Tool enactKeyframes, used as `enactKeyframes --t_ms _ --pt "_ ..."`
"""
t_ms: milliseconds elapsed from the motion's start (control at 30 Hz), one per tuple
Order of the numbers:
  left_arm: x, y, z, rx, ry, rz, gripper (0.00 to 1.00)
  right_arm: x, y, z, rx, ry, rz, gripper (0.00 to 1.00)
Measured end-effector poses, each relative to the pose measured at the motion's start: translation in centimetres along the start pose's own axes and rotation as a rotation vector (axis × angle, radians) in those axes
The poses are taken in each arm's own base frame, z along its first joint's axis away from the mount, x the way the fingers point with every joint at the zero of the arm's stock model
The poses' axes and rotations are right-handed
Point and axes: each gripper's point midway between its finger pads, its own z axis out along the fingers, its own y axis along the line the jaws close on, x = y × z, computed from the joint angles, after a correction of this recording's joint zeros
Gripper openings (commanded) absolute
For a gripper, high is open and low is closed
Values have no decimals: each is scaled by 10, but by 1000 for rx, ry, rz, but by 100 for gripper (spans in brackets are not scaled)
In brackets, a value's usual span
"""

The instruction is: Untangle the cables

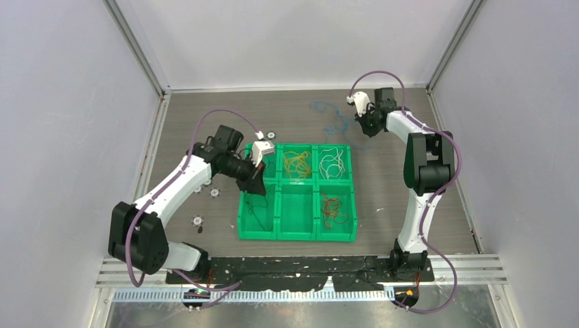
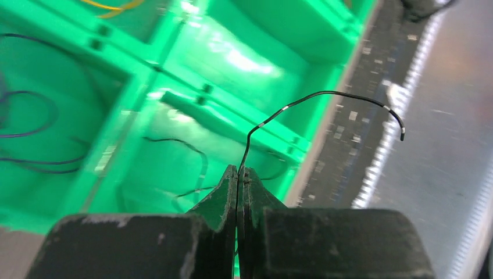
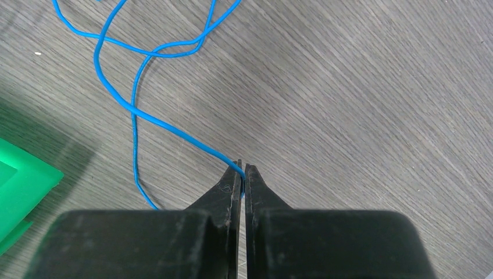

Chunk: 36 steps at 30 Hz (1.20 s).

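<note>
The left gripper (image 2: 239,171) was pinched fully shut on a black cable (image 2: 325,92), which rose from the fingertips and arced right, past the green tray's (image 2: 139,87) near rim. The near-left compartment lay directly below, probably its drop point. The right gripper (image 3: 243,171), jaws likewise closed, clamped a blue cable (image 3: 135,110) that trailed up-left in crossed loops across the table (image 3: 378,87), beyond the tray's far-right corner.

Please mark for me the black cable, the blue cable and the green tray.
black cable (image 2: 325,92): left wrist view, top of its arch.
blue cable (image 3: 174,132): right wrist view, its straight middle stretch.
green tray (image 1: 297,234): top external view, its near wall.
</note>
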Motion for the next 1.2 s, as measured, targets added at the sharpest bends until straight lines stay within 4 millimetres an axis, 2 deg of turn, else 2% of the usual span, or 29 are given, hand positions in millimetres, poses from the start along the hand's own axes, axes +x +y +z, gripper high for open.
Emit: enactKeyframes --t_ms 133,233,367,467,700,900,933,1000,1033,1200 --pt "-7 37 0 -163 -23 85 0 0 0 0 1 0 1 5" --pt "4 62 2 -283 -18 144 0 1 -1 0 2 1 6 5" --pt "19 80 2 -376 25 211 0 2 -3 -1 4 2 14 6" --pt "24 86 6 -426 68 296 0 4 -5 -1 7 3 18 5" --pt "41 86 23 -503 187 498 0 4 -6 -1 8 3 20 5" --pt "43 105 26 -610 277 584 0 5 -7 -2 10 4 22 5" --pt "43 106 26 -618 284 593 8 5 -7 -2 10 4 23 5" --pt "44 104 28 -614 290 605 34 5 -7 -2 10 4 23 5" --pt "43 101 29 -605 283 609 43 5 -7 -2 9 3 23 5" --pt "30 74 20 -544 196 645 66 -2 -2 -8 -24 -22 34 5"
